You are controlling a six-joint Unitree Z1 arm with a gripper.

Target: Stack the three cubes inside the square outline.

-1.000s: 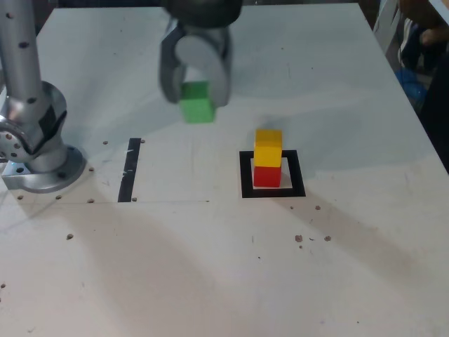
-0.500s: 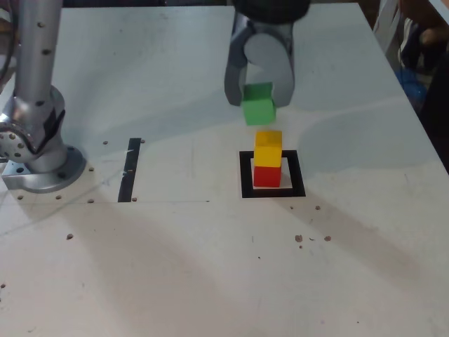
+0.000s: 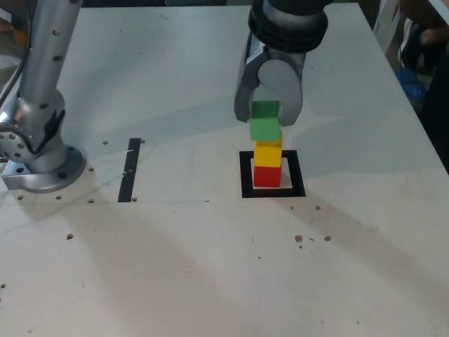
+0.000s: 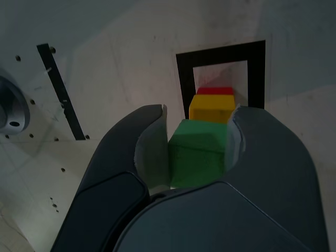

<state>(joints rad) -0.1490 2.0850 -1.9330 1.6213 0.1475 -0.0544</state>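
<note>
Fingers [image 4: 149, 149] of the gripper [image 3: 267, 116] pinch the green cube [image 3: 264, 128] right above the yellow cube [image 3: 267, 153], which sits on red [image 3: 266, 175] inside the outline [image 3: 245, 174], seemingly touching, nudged slightly left.

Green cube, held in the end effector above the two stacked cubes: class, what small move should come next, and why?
Probably a short, straight lowering, then release. The end effector grips the green cube just over the yellow cube, which sits on the red cube inside the square outline. Whether green already touches yellow is unclear, so lower gently.
</note>
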